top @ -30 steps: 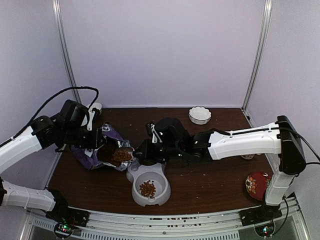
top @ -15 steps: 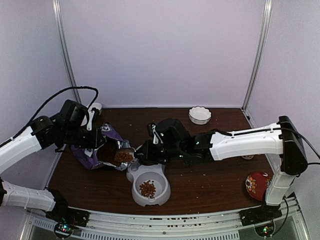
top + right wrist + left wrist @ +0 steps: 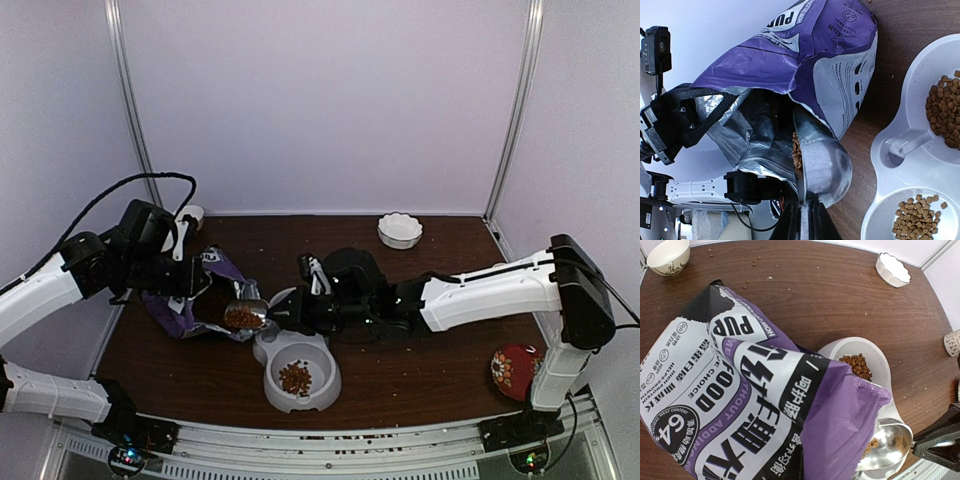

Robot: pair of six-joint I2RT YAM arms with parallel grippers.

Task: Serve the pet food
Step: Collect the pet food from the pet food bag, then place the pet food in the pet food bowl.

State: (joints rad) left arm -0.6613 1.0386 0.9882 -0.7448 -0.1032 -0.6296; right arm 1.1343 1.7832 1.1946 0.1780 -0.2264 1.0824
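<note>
**Desk:** How far along is the serving?

**Me:** Partway, I judge. My left gripper (image 3: 192,285) is clamped tight on the edge of the purple bag (image 3: 740,390). It holds the bag tilted, with the mouth towards the double bowl (image 3: 900,150). My right gripper (image 3: 288,308) is closed narrow on the handle of the metal scoop (image 3: 822,165), and the scoop's cup sits right at the bag's mouth.

**Desk:** And the pet food (image 3: 796,150)?

**Me:** Some lies in the scoop, a modest load. My right wrist view shows more in both compartments of the double bowl, though neither is heaped. A few stray pellets are scattered on the counter (image 3: 830,295). I can't see what is deeper inside the bag.

**Desk:** What's left?

**Me:** I reckon this scoopful has to cross to the bowl just beside the bag and be tipped in. I can't tell whether more loads are needed after that.
</note>
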